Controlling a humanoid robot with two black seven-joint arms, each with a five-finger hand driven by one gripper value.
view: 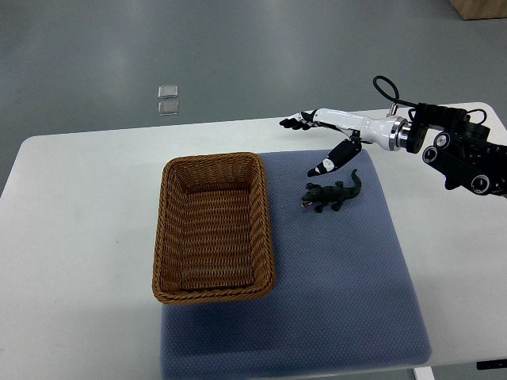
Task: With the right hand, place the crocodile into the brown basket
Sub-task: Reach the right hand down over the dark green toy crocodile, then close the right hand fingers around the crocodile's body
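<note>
Several slim, black-tipped fingers are held out straight and slightly apart, pointed toward the left of the frame, and nothing is gripped by them. A thumb, black with a white patch, is angled down and to the left beneath them. Both are carried by the right hand, whose white shell is seen in the upper right of the frame, over the far edge of the blue mat. The hand is joined through a silver wrist ring to a black forearm that enters from the right edge, and a black cable is looped above the wrist.

Just below the thumb tip, with a gap seen between them, the crocodile is laid on the mat, right of centre. It is a small dark-green toy with a ridged back and short splayed legs. Its snout is turned to the lower left and its tail is curved toward the upper right.

To its left the brown basket, rectangular and woven, is set partly on the mat and partly on the white table. The crocodile is found outside it, near its right wall. Two small clear squares are seen on the grey floor beyond the table, in the upper left.
</note>
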